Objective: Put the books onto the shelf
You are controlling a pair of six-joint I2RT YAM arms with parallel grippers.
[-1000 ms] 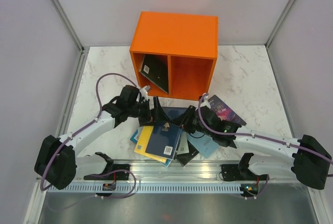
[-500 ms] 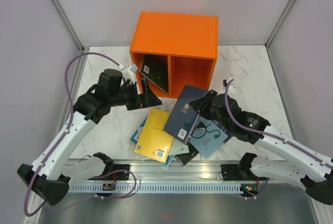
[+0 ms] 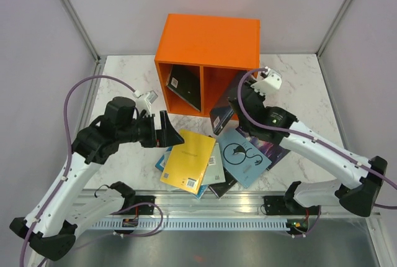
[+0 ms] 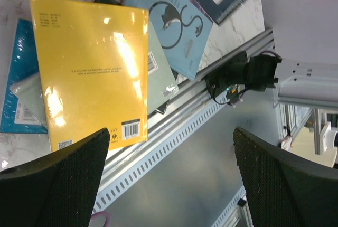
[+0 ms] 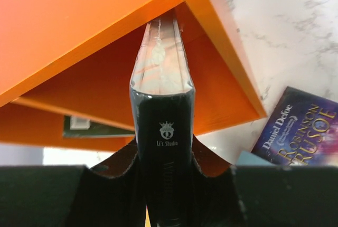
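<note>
The dark navy book [image 5: 162,148] stands on edge, spine toward the wrist camera. It is pinched in the part-closed right gripper [image 3: 240,107], far edge apparently just inside the right compartment of the shelf [image 3: 208,40]. The right arm stretches forward over the pile. The left gripper [image 3: 169,131], arm raised, hangs wide open and empty above the yellow book [image 3: 189,160].

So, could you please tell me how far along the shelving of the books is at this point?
Done: one dark book leans in the left compartment of the orange shelf. In hand: the right gripper holds a navy book at the mouth of the right compartment. Left: the yellow book, light blue book, teal book and purple book lie on the table, the left gripper open above them.
</note>
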